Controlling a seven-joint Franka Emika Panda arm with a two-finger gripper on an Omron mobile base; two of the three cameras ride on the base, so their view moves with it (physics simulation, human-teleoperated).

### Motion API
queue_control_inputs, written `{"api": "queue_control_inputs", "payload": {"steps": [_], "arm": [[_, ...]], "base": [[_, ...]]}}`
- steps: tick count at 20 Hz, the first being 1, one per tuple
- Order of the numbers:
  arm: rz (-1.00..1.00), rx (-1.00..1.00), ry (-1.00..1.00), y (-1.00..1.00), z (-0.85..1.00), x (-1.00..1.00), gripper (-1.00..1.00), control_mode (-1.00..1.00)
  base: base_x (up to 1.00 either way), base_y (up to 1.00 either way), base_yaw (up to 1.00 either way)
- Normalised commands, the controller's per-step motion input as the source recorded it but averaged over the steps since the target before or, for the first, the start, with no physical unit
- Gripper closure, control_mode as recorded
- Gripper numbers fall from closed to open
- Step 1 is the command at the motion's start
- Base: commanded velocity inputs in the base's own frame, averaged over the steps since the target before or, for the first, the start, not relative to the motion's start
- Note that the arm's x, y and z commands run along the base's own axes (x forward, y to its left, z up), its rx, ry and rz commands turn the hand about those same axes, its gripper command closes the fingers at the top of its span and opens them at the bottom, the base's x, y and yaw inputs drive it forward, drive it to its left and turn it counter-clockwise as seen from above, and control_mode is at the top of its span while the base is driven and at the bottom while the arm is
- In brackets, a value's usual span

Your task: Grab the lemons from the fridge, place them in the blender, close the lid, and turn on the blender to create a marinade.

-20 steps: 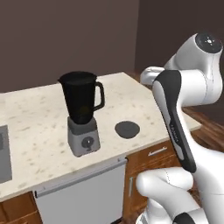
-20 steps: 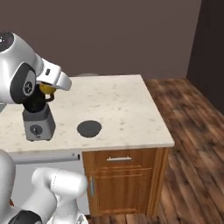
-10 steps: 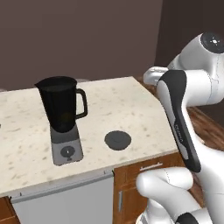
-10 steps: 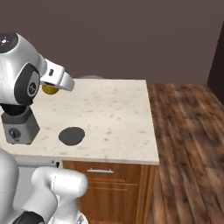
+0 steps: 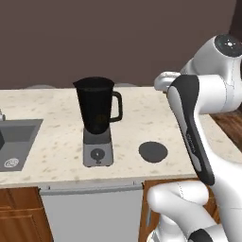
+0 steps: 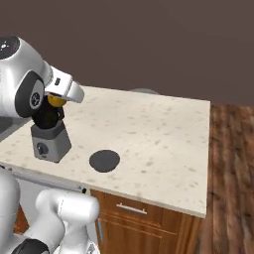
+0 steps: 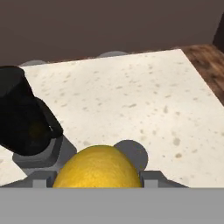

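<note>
Left base view: blender (image 5: 98,122) stands on the counter (image 5: 52,142) toward the front edge, jar mouth open, handle facing right. Lid (image 5: 153,151) lies flat just right of it, near the front edge, apart from the base. Sink (image 5: 16,144) at the counter's left end.

Right base view: gripper (image 6: 55,100) sits off to the right of the jar, clamped on a lemon (image 6: 56,100); yellow shows under the hand. Blender base with dial below it, lid near the front edge beside it.

Hand view: lemon (image 7: 98,168) sits between the fingers (image 7: 43,179), pinched across its middle. Jar lower left, open, something yellowish inside but too dim to call.

Handling judgement: lemon is light, firm, waxy and round, so it can roll in the pinch; hold across the widest part and release low over the mouth. Lid is thin, stiff and flat on the counter, so it needs an edge pinch across the rim.
</note>
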Motion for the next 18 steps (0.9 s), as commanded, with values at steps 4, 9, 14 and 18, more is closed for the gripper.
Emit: {"api": "queue_control_inputs", "payload": {"steps": [4,9,14,18], "arm": [[0.00,0.00,0.00,0.00,0.00,0.00,1.00,1.00],[0.00,0.00,0.00,0.00,0.00,0.00,1.00,1.00],[0.00,0.00,0.00,0.00,0.00,0.00,1.00,1.00],[0.00,0.00,0.00,0.00,0.00,0.00,1.00,1.00]], "base": [[0.19,-0.05,0.41],[0.22,-0.18,0.19],[0.36,-0.12,0.15],[0.34,-0.06,0.08]]}}
